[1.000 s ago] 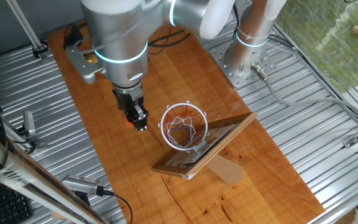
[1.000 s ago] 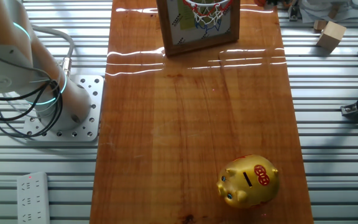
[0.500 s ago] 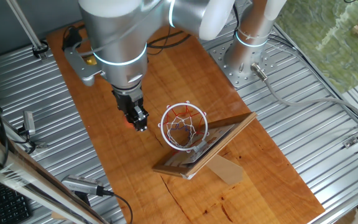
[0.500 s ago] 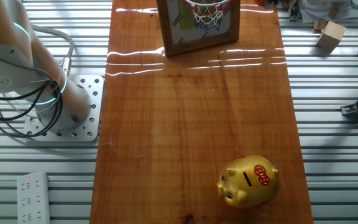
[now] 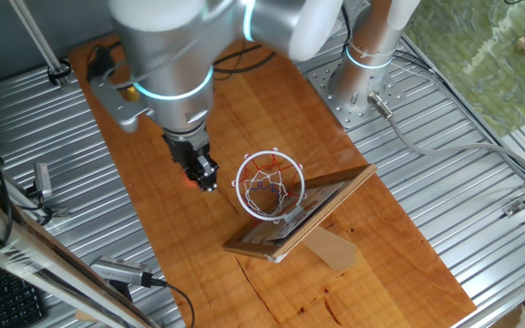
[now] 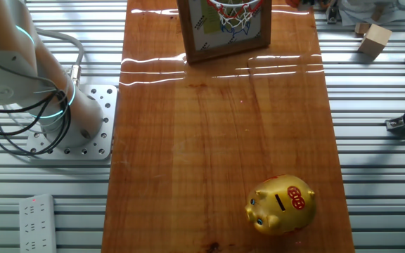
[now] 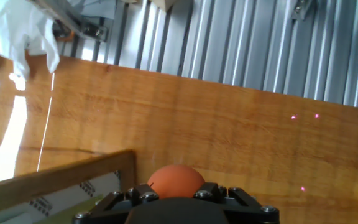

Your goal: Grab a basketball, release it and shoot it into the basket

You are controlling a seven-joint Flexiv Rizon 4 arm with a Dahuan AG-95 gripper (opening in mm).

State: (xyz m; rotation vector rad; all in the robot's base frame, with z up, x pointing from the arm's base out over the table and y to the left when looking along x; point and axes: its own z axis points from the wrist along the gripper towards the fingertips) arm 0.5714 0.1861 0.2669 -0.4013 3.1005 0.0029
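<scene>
Basketball (image 7: 175, 180) sits right in front of the gripper (image 7: 178, 200) in the hand view, an orange round shape just above the dark gripper body, and the gripper looks pinched on it, though the fingertips themselves are hidden there. In one fixed view only a small orange-red spot (image 5: 190, 178) shows at the left edge of the gripper (image 5: 204, 179), so the ball is mostly covered there. The gripper hangs above the worktop (image 5: 153, 210), just beside the left of the basket (image 5: 270, 185) and at about the height of its ring.

The basket has a white ring with a net of red and blue threads. It is fixed on a wooden-framed backboard (image 5: 308, 214) that leans on a brown stand (image 5: 331, 248). In the other fixed view the basket (image 6: 234, 8) stands at the far end of the worktop (image 6: 216, 126), cut by the top edge of the picture, and the gripper is outside that picture.

A gold and red piggy bank (image 6: 281, 204) stands on the near end of the worktop in that view, well apart from the basket. The arm's base (image 6: 76, 130) is bolted on a metal plate at the left side, with black cables around it. In the hand view the frame of the backboard (image 7: 61, 177) is at the lower left.
</scene>
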